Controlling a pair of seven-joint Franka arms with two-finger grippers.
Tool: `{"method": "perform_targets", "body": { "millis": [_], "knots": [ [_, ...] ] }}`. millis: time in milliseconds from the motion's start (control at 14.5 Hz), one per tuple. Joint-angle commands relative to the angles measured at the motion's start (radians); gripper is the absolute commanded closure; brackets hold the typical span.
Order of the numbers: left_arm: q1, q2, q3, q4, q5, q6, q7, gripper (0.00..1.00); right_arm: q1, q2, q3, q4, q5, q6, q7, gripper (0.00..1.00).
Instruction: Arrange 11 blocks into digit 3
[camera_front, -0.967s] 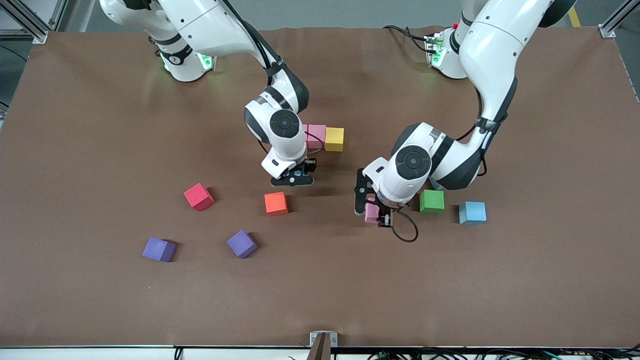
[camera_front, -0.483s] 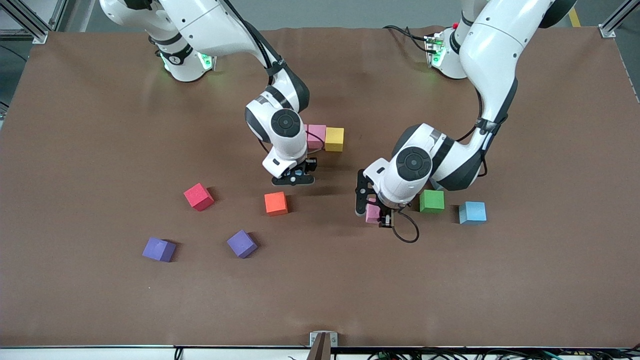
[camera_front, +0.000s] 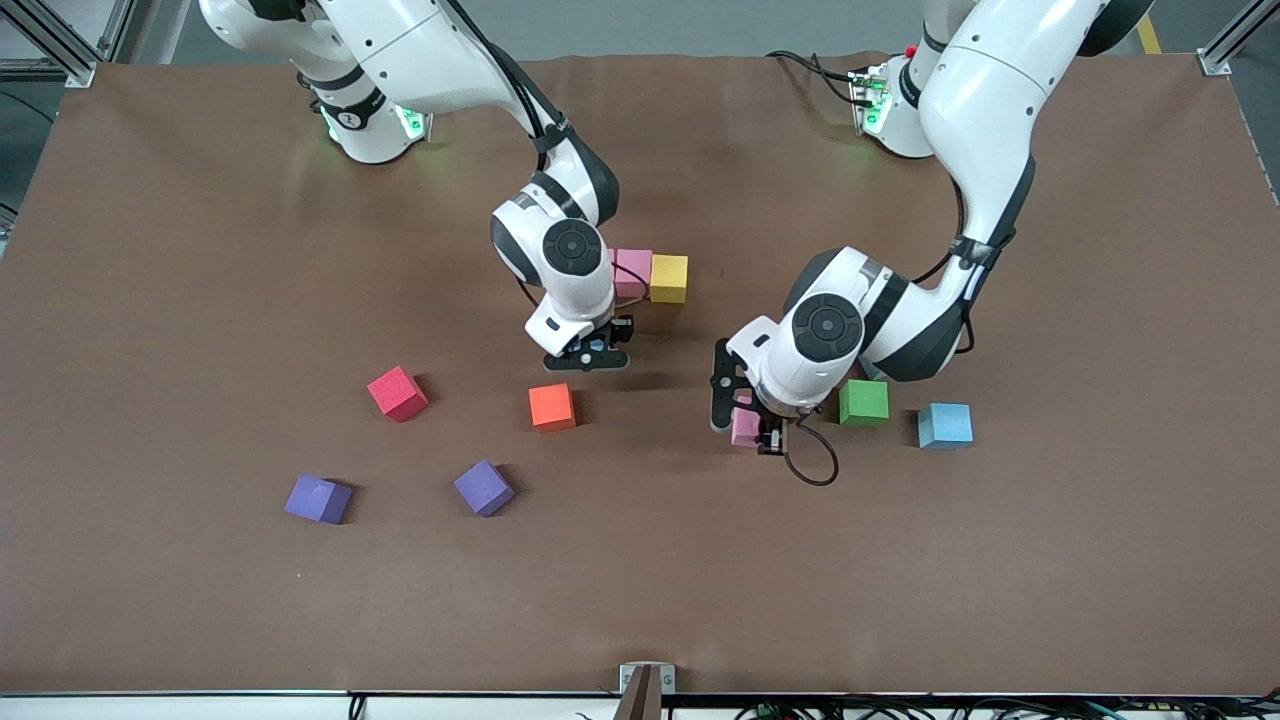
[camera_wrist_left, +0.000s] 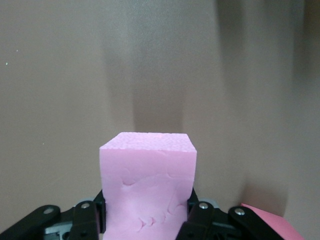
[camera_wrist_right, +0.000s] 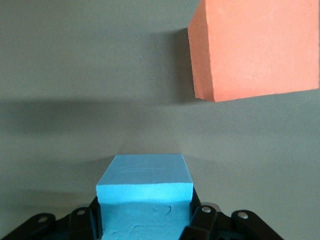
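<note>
Left gripper (camera_front: 745, 428), lower centre, pinches a pink cube (camera_wrist_left: 148, 187) squarely; right gripper (camera_front: 592, 353) clamps a light blue cube (camera_wrist_right: 144, 192), above the orange cube (camera_front: 552, 407).

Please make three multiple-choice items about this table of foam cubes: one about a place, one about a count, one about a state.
1. Which cube lies beside the green cube, toward the left arm's end of the table?
A. red cube
B. light blue cube
C. orange cube

2. How many purple cubes are on the table?
A. one
B. two
C. four

3. What does the left end effector hold?
A. nothing
B. a yellow cube
C. a pink cube

Key: 1 B, the light blue cube sits next to the green one. 2 B, two purple cubes lie nearest the front camera. 3 C, the left wrist view shows the pink cube between its fingers.
</note>
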Motion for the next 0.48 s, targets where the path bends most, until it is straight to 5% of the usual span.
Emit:
{"method": "perform_targets", "body": {
  "millis": [0,414],
  "knots": [
    [0.001,-0.003,0.001,0.000,0.006,-0.011,-0.005,0.79,0.015,0.006,-0.006,-0.008,0.006,0.009,0.015,0.85],
    [0.000,-0.003,0.001,0.000,0.006,-0.011,-0.006,0.79,0.004,0.010,-0.006,-0.005,0.006,0.009,0.015,0.74]
  ]
}}
